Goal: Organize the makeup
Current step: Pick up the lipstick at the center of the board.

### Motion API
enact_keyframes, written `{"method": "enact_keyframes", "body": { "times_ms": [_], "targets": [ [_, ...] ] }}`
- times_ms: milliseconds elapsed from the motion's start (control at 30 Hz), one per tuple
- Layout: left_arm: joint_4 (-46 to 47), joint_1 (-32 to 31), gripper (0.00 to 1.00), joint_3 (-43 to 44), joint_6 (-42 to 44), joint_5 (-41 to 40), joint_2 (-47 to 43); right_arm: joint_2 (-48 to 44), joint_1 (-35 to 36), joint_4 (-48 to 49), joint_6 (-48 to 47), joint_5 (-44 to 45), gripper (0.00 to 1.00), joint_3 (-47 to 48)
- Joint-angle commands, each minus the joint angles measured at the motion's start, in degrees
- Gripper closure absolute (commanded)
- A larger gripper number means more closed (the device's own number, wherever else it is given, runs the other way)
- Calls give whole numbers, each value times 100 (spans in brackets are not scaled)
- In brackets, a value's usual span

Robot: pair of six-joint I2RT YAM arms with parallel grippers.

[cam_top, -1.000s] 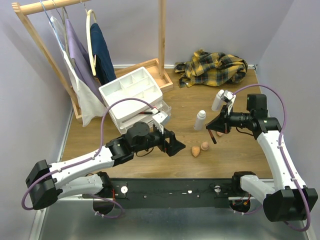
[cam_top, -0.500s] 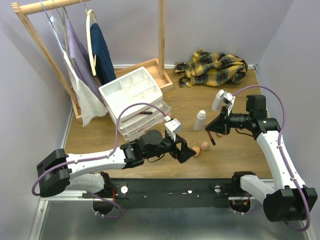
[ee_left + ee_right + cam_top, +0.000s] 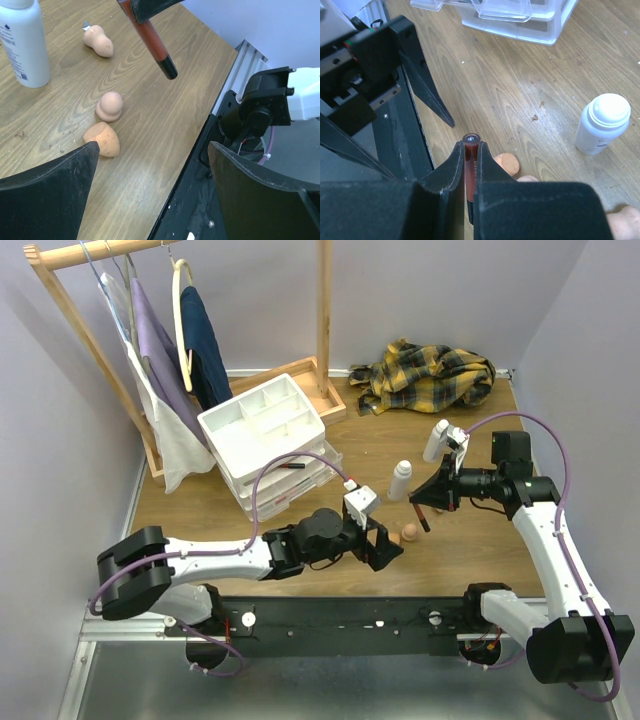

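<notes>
My right gripper is shut on a dark-red stick with a black tip, held above the table right of centre. In the right wrist view the stick sits pinched between the jaws. My left gripper stands open well above the front part of the table, and nothing lies between its fingers. Just ahead of it are peach sponges, with a third farther off. One sponge shows from above. A white bottle stands upright, and a second is behind the right gripper.
The white drawer unit stands left of centre with its drawers pulled out; another dark stick lies in one. A yellow plaid cloth is heaped at the back right. A wooden clothes rack fills the back left. The black base rail runs beside the table edge.
My left arm has swung right along the front of the table, from by the drawer unit to the sponges, still open. The right arm has held still with the stick.
</notes>
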Motion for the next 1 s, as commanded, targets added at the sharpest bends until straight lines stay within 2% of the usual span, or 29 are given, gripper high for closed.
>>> {"method": "enact_keyframes", "body": {
  "times_ms": [0,267,467,667,967],
  "targets": [
    [563,-58,1,341,-3,-345,381,-34,-33,21,-87,-316,99,-112],
    [1064,-67,3,799,-231,-512,1163,-69,-60,29,-78,-544,100,-156],
    [1442,-67,12,1080,-240,-776,1620,-78,-77,21,-69,-746,99,-156],
    [1741,-67,32,1238,-284,-776,1902,-130,-86,21,-87,-799,99,-191],
    [2198,-67,68,1230,-345,-671,2069,-131,-104,38,-96,-825,99,-244]
  ]
}}
